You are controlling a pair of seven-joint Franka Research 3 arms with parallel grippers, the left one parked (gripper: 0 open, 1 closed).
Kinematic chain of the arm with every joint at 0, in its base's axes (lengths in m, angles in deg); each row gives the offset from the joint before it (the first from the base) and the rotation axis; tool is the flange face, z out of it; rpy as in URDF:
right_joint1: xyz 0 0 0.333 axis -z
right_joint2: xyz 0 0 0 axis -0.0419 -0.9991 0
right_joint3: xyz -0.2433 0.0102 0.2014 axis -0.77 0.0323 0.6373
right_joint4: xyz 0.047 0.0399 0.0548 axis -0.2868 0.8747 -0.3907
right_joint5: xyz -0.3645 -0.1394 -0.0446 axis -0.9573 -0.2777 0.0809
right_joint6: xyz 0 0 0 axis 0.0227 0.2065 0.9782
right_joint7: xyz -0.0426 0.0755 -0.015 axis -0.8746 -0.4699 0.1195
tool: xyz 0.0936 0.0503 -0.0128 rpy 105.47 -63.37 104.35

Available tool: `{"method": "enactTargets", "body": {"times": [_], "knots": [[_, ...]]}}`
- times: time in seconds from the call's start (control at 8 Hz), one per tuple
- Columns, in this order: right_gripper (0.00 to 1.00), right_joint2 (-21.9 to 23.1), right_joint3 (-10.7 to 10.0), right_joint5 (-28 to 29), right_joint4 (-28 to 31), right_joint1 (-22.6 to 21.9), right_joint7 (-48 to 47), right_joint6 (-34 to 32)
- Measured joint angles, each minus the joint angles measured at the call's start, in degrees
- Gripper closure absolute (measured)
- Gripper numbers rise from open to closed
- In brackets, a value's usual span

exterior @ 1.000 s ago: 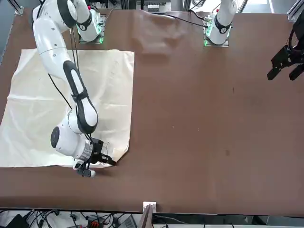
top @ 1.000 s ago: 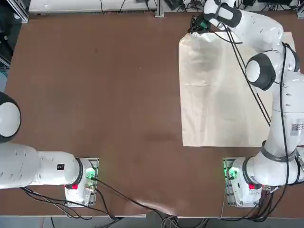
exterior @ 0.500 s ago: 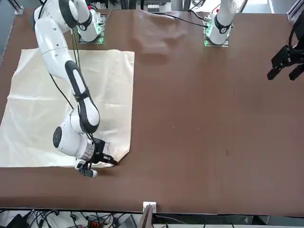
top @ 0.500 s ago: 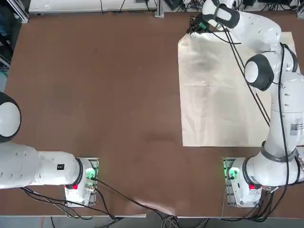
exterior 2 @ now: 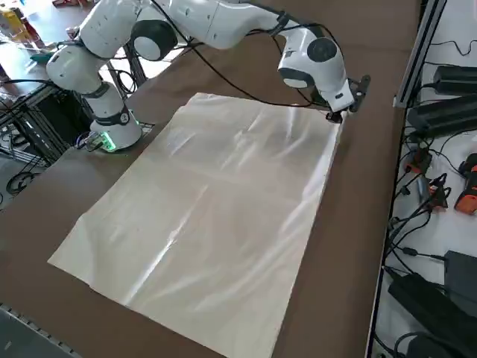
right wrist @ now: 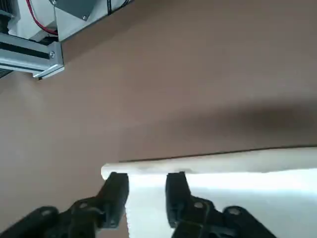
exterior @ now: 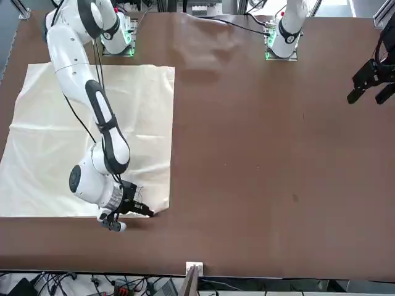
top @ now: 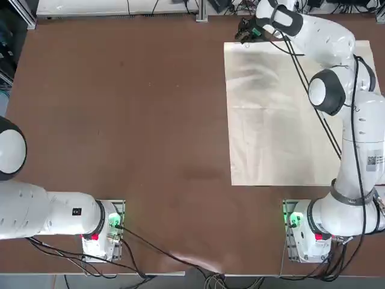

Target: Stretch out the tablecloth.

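The cream tablecloth (top: 283, 114) lies spread flat over the right part of the brown table, with faint crease lines across it (exterior 2: 216, 201). My right gripper (top: 245, 33) is low at the cloth's far left corner, by the table's far edge (exterior: 139, 209). In the wrist view the gripper (right wrist: 147, 181) is open. Its two black fingers (right wrist: 116, 183) stand apart over the corner of the tablecloth (right wrist: 237, 173), which rests on the table between and under them. From the side view the gripper (exterior 2: 339, 112) sits right at the cloth's corner.
Bare brown table (top: 120, 108) stretches to the left of the cloth. An aluminium frame post (right wrist: 29, 54) stands just past the far edge near the gripper. Cables and power bricks (exterior 2: 440, 186) lie beyond the table's far side.
The gripper has gone from shut on the cloth's corner to open. The lifted, rounded corner has dropped flat and now reads as a square corner, slightly further out.
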Motion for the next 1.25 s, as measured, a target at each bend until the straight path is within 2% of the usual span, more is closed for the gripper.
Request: {"method": "enactTargets", "body": {"times": [0.25, 0.38, 0.88, 1.0, 1.25], "knots": [[0.07, 0.0, -0.1, 0.0, 0.0, 0.0, 0.0, 0.0], [0.0, 0.0, -0.2, 0.0, -0.1, 0.0, 0.0, 0.0], [0.0, 0.3, -0.3, 0.0, -1.0, -0.2, 0.0, -0.5], [0.0, 1.0, -1.4, 0.0, -1.4, -0.7, 0.1, -2.4], [0.0, 4.4, -6.2, -0.2, -2.8, -2.3, 0.7, -9.6]]}}
